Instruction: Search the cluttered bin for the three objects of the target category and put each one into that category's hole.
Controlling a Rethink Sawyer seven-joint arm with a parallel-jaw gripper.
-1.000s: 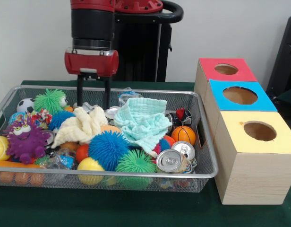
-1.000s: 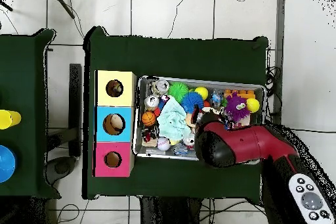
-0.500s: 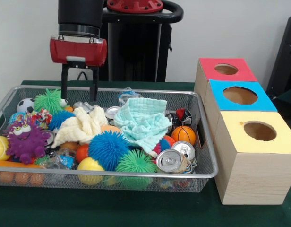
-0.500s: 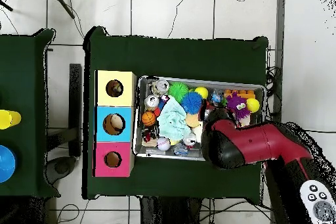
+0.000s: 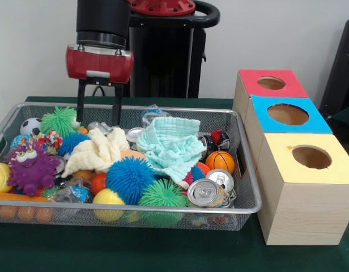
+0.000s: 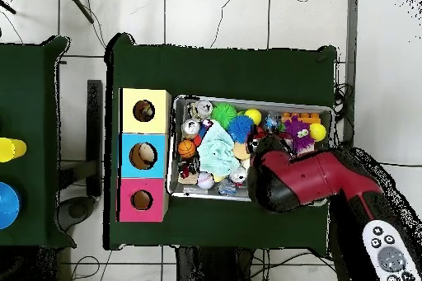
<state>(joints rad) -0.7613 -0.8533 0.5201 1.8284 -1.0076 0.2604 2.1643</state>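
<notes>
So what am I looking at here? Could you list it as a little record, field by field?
container: wire basket full of toys, cloths and cans
gripper: gripper open, empty, above the basket's middle
on top of pile: mint cloth, cream cloth
toys: purple monster, blue spiky ball, small basketball
cans: silver can near the front right corner
boxes: red box, blue box, yellow box, a round hole in each top

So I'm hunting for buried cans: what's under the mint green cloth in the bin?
The mint cloth lies draped over the pile. A blue spiky ball and an orange ball show at its lower edge, a can at its left. Whatever lies beneath its middle is hidden.
</notes>
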